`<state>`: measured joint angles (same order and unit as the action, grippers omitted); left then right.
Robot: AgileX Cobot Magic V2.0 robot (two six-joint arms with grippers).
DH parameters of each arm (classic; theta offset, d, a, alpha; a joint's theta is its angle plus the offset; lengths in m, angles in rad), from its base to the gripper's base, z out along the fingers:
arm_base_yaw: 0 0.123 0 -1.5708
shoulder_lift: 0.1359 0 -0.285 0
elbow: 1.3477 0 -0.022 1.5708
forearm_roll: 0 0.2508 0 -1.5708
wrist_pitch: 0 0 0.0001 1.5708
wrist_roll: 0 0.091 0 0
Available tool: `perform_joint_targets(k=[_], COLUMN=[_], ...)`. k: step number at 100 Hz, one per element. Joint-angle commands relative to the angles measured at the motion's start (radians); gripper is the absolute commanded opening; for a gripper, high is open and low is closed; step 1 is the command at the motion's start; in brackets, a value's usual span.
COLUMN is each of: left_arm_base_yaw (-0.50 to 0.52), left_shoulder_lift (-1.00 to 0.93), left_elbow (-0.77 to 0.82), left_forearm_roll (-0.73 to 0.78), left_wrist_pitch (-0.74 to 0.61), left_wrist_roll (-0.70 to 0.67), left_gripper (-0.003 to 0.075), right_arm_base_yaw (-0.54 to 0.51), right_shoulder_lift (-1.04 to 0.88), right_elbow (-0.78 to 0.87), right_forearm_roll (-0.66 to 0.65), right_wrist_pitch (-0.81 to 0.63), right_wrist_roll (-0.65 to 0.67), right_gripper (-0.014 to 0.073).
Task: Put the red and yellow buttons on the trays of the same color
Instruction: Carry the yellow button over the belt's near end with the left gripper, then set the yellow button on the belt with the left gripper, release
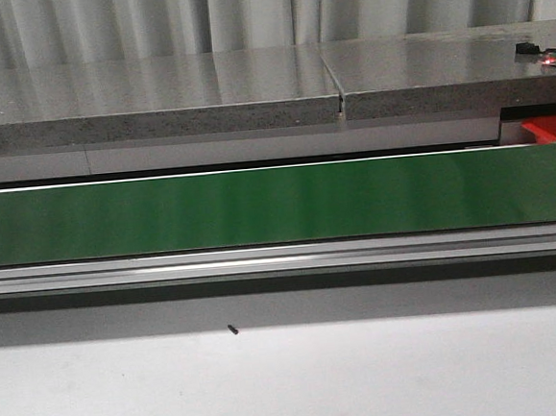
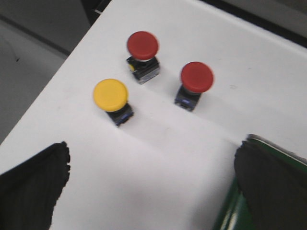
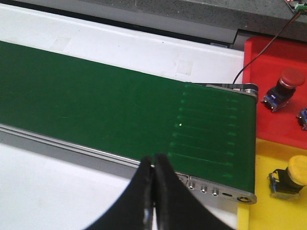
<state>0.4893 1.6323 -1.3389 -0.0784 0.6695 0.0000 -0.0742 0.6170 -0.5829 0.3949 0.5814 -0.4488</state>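
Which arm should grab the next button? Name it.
Left. Its open gripper hovers over the yellow button and two red buttons. The right gripper is shut above the green belt.

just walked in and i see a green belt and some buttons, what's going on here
Nothing is being held right now. The left gripper hangs open over three loose buttons on the white table: a yellow button and two red buttons. The right gripper is shut and empty at the near edge of the green belt. Past the belt's end, two buttons already lie on the red tray and one yellow button on the yellow tray.
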Motion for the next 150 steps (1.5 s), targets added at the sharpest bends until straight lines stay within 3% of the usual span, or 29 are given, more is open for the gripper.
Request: perform_joint_targets(k=[1, 58, 75, 150], left_arm_base_yaw=[0.026, 0.051, 0.051, 0.045], left_shoulder_lift=[0.004, 0.271, 0.304, 0.414], left_elbow=[-0.048, -0.188, -0.202, -0.325], left_forearm_roll=[0.007, 0.045, 0.045, 0.039], left_wrist_pitch=[-0.063, -0.069, -0.121, -0.103], left_wrist_roll=[0.0, 0.0, 0.0, 0.009], left_gripper=[0.0671, 0.0671, 0.0671, 0.0671], right_arm_base_yaw=[-0.002, -0.002, -0.002, -0.002], right_shoulder_lift=[-0.002, -0.002, -0.002, -0.002], right_elbow=[-0.028, -0.028, -0.028, -0.028], right_forearm_roll=[0.01, 0.01, 0.01, 0.01], right_wrist_pitch=[-0.061, -0.061, -0.061, -0.061], right_wrist_roll=[-0.004, -0.004, -0.004, -0.004], right_gripper=[-0.0068, -0.0068, -0.0068, -0.0068])
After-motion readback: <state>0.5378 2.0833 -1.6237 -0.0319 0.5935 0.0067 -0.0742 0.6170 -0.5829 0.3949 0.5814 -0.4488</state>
